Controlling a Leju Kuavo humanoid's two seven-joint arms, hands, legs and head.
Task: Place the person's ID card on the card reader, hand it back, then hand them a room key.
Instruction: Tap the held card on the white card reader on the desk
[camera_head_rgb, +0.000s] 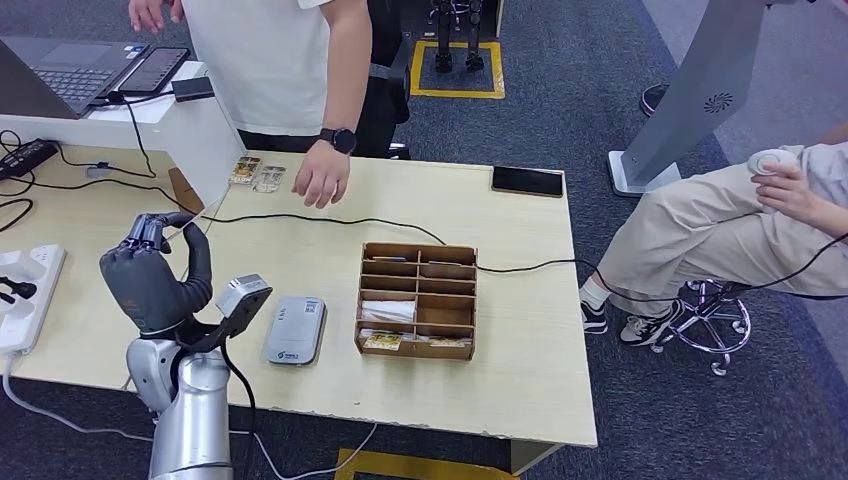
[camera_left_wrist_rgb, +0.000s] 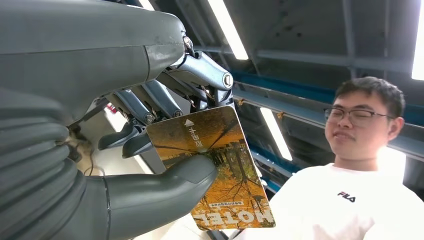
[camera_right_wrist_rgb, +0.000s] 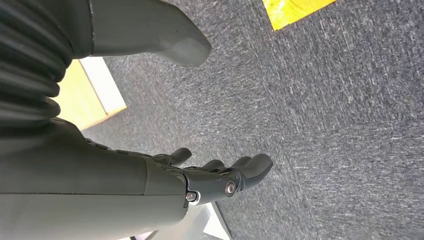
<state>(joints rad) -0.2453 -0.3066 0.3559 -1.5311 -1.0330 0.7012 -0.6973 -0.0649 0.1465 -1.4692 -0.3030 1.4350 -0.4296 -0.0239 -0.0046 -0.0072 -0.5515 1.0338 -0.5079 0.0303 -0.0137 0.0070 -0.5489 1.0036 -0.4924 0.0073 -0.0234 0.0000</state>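
Pinching a glossy orange-and-yellow plastic room key card between thumb and fingers, the robot's grey left hand is raised at the lower left of the head view. Looks thin, stiff, slick, so grab its free edge. Right hand hangs spread, empty.

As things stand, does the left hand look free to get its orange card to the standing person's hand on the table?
Probably yes: the left hand pinches the orange card, and bare tabletop crossed by a black cable lies before the person's hand.
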